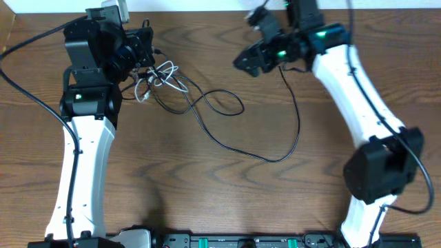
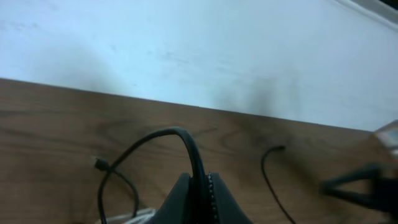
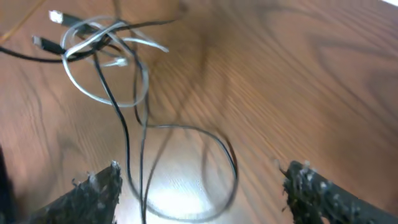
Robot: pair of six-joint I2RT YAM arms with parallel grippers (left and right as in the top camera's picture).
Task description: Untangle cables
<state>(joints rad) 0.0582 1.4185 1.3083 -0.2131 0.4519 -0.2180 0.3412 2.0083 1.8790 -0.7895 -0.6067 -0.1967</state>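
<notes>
- The white cable (image 1: 165, 73) lies knotted in small loops near the far left corner of the worktop (image 1: 207, 200). The black cable (image 1: 269, 159) threads through that knot, then trails in one long slack curve across the middle toward the far right.
- Both cords look thin, light and limp. They should slide easily over the wood but snag where the loops cross, and the small plugs could catch when pulled through.
- The left gripper (image 2: 198, 190) is closed above the knot, and a black strand appears pinched in its tips.
- The right gripper (image 3: 205, 186) hangs with its jaws wide apart and empty above the black loop.
- Best hold, I judge: a free strand just beside the knot, not a plug.
- The near side of the worktop is bare, which leaves room to draw slack out. The far edge is close behind the knot.
</notes>
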